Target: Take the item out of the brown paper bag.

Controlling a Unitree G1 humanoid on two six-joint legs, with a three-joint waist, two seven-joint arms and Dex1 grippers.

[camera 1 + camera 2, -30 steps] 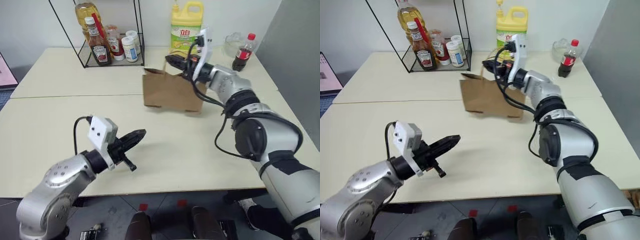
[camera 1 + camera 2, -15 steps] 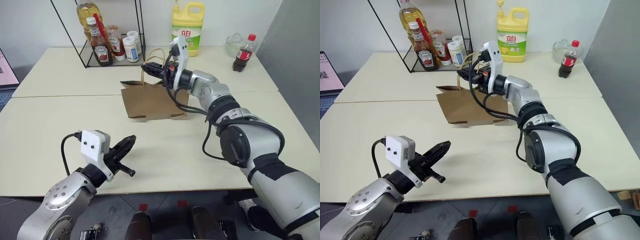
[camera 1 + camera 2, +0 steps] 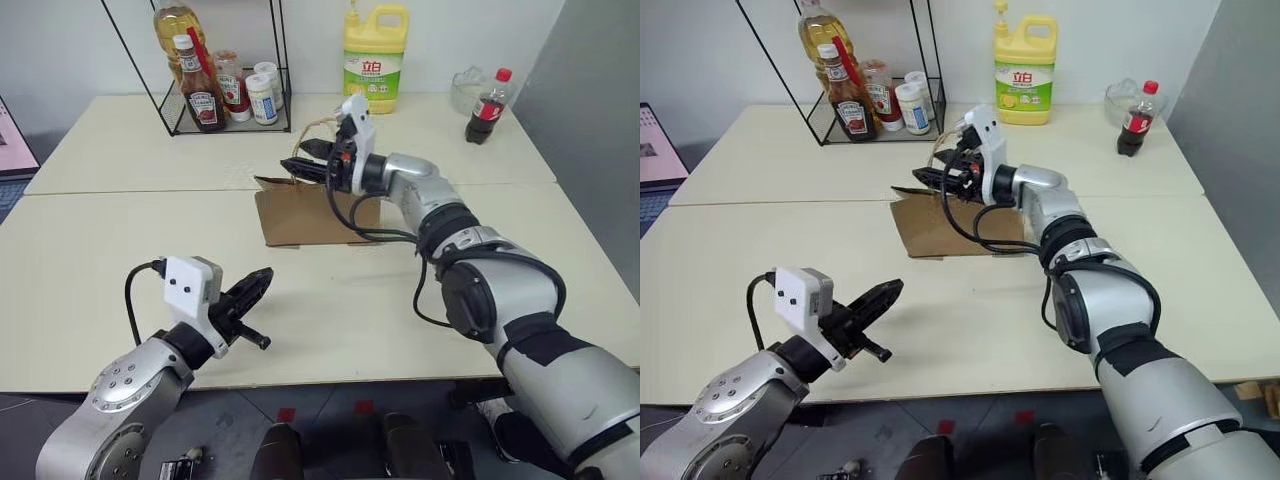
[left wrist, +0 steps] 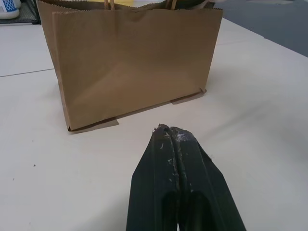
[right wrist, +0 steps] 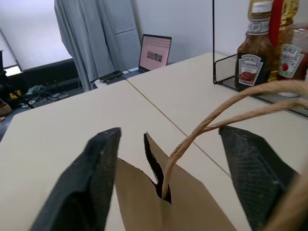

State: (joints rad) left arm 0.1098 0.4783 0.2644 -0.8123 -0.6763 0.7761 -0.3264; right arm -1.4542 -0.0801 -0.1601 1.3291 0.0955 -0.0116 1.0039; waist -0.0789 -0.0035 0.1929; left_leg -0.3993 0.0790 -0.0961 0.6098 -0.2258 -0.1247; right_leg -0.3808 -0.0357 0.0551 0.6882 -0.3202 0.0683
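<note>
The brown paper bag [image 3: 305, 212] stands upright on the table near its middle, and its front face is close ahead in the left wrist view [image 4: 130, 62]. The item is hidden from view. My right gripper [image 3: 310, 168] lies level over the bag's top edge, open. Its wide-spread fingers [image 5: 98, 173] flank the looped cord handles [image 5: 216, 118] without touching them. My left gripper [image 3: 255, 283] is shut on nothing and hovers low over the table in front of the bag, its tip [image 4: 171, 131] a short way from it.
A wire rack [image 3: 215, 85] with sauce bottles stands at the back left. A yellow detergent jug [image 3: 374, 55] is behind the bag. A cola bottle [image 3: 487, 105] and a glass bowl [image 3: 465, 85] stand at the back right. A laptop [image 5: 154, 50] sits far left.
My right gripper carried the bag to the left by its handles, set it down and opened, letting the handles go. The left arm shifted slightly.
</note>
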